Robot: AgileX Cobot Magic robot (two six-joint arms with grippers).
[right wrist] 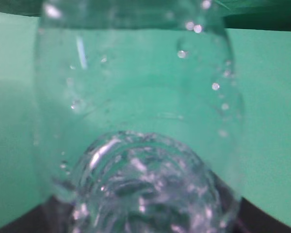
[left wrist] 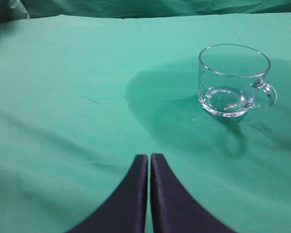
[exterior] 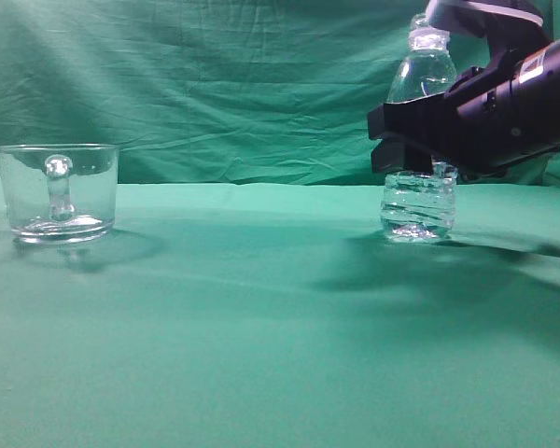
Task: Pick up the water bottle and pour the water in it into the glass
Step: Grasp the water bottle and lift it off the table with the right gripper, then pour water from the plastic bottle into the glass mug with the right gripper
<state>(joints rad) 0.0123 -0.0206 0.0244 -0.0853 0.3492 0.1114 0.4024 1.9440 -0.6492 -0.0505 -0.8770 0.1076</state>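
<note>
The water bottle (exterior: 420, 140) stands upright on the green cloth (exterior: 261, 327), and the right gripper (exterior: 420, 140) is wrapped around its middle, the dark body crossing in front of it so that only the neck with its whitish ring shows above and the ribbed base below. The right wrist view is filled by the bottle's clear wall (right wrist: 136, 97), pressed right up against the camera, beaded with droplets and glinting low down where the ribs bunch; the water itself I can only make out as sparkle near the base, and its level is hard to tell. Whether the jaws are actually squeezing the bottle or only sitting either side of it cannot be told (the fingers are partly hidden in both views). Well away from that gripper, far off to its side across the cloth, sits the glass (exterior: 58, 191), upright, handle facing the exterior camera. The left wrist view shows what the exterior cannot: the glass (left wrist: 234, 80) from above, ahead and to the right of the left gripper (left wrist: 149, 160), whose dark fingers are pressed together holding nothing.
</note>
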